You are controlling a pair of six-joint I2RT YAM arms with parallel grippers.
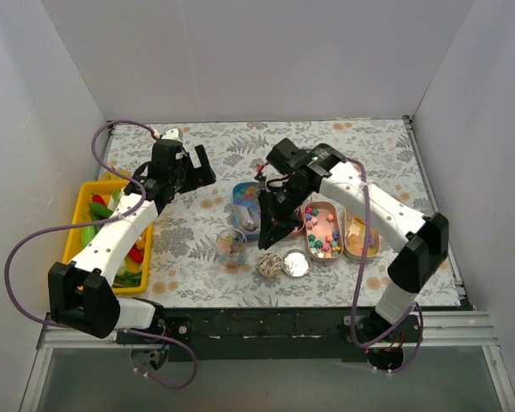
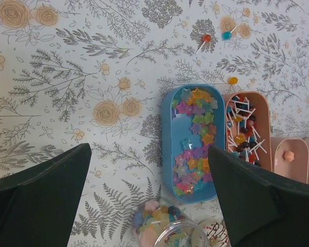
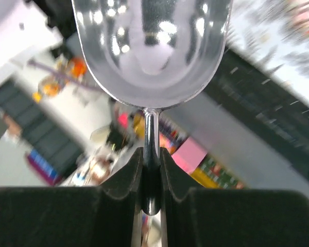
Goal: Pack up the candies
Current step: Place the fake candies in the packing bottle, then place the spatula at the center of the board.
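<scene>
**While the scoop hangs beside the blue tray, spills and knocks are the worry**

Because everything crowds around the blue tray (image 1: 239,196), a small error could scatter sweets. Far left of it the yellow bin (image 1: 75,225) of toy vegetables sits close to the left wall, so the left arm has little room to swing outward. The left gripper (image 1: 197,166) hovers up and left of the tray, jaws wide and empty. If it dropped carelessly, a finger could catch the rim and tip out the star candies (image 2: 195,139).

Just below the tray stands the glass jar (image 1: 232,245), partly filled. It looks easy to topple with a passing elbow.

At the tray's right edge the right gripper (image 3: 152,160) pinches the scoop (image 3: 152,46) by its thin handle, jaws almost closed on it, and the bowl looks empty. That handle may twist in so narrow a hold and dump a load.

Right of the tray, the pink trays (image 1: 333,254) sit side by side with no gaps between them. The open cloth lies above the tray, where 3 loose lollipops (image 2: 206,38) rest.
</scene>
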